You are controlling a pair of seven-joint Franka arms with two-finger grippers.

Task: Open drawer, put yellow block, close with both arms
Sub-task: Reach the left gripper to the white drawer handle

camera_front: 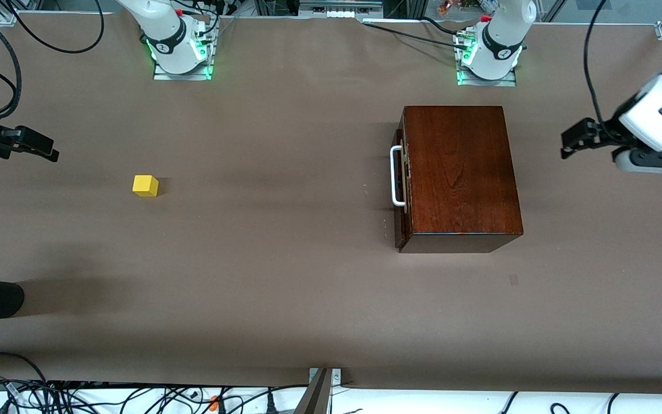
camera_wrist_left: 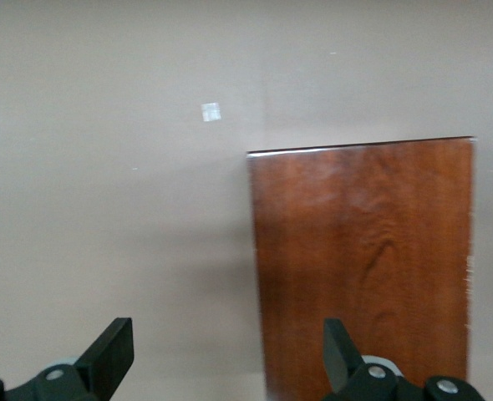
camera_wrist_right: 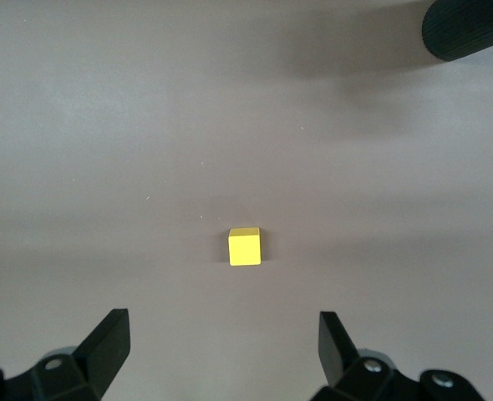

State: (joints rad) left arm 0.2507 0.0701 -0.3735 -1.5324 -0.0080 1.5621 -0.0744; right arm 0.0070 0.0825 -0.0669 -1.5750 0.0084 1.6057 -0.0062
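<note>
Left white jointed arm's black two-finger gripper [camera_front: 573, 141] hangs raised at the left arm's end of the table, fingers [camera_wrist_left: 113, 351] spread wide, holding nothing. Right arm's black two-finger gripper [camera_front: 43, 148] hangs raised at the right arm's end, fingers [camera_wrist_right: 109, 342] likewise spread, empty.

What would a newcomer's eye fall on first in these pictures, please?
Probably the dark wooden box toward the left arm's end of the table, its drawer shut. Next, the yellow block alone toward the right arm's end. The left gripper and right gripper hover open at the ends.
</note>
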